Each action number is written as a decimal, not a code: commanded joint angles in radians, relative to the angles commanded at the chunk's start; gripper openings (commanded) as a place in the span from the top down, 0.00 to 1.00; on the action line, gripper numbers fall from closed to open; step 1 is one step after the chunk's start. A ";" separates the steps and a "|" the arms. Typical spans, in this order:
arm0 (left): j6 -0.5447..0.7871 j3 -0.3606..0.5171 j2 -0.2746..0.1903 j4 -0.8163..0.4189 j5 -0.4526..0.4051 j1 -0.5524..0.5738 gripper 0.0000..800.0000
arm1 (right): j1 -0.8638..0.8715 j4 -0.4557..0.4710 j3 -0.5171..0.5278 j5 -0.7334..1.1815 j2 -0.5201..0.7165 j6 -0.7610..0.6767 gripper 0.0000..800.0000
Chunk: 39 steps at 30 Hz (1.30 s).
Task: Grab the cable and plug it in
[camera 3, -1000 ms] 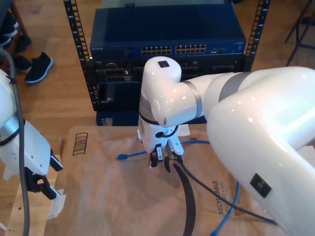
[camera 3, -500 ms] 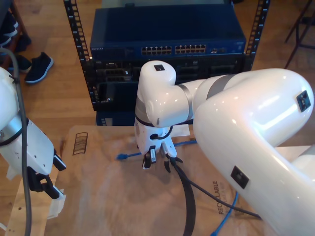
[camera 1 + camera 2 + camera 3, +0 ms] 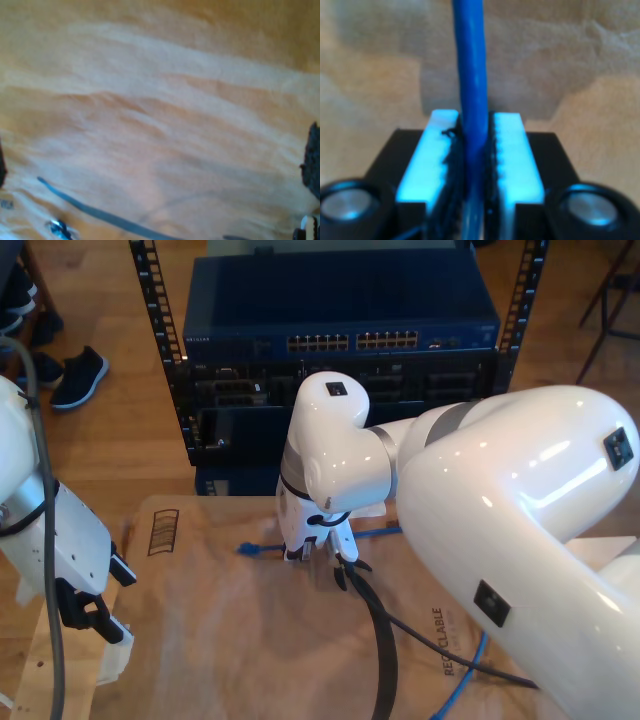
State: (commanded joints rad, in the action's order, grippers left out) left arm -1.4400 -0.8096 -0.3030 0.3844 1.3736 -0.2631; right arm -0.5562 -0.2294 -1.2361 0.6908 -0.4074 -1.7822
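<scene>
Between its 2 pads, my second tool (image 3: 472, 165) clamps the cable (image 3: 471, 75).

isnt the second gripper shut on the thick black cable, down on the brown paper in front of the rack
Not the black one. In the second wrist view my second gripper is shut on the thin blue cable, which runs up between its pads. The rest holds: in the exterior view it is down at the brown paper in front of the rack.
</scene>
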 joint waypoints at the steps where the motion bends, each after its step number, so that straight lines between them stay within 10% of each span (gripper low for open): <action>1: 0.000 -0.014 0.000 0.031 0.012 0.000 0.00 | 0.002 -0.002 0.026 0.002 0.037 0.000 1.00; 15: 0.144 -0.080 -0.002 0.505 0.299 -0.081 0.00 | 0.092 -0.189 0.385 0.281 0.720 0.006 1.00; 24: 0.282 -0.089 -0.003 0.690 0.442 -0.181 0.01 | 0.143 -0.482 0.365 0.390 0.783 0.012 1.00; 39: 0.310 -0.081 -0.003 0.761 0.514 -0.181 0.14 | 0.121 -0.525 0.298 0.396 0.778 0.020 1.00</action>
State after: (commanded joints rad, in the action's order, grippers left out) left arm -1.1301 -0.8909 -0.3061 1.1454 1.8876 -0.4442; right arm -0.4350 -0.7541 -0.9385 1.0867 0.3705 -1.7622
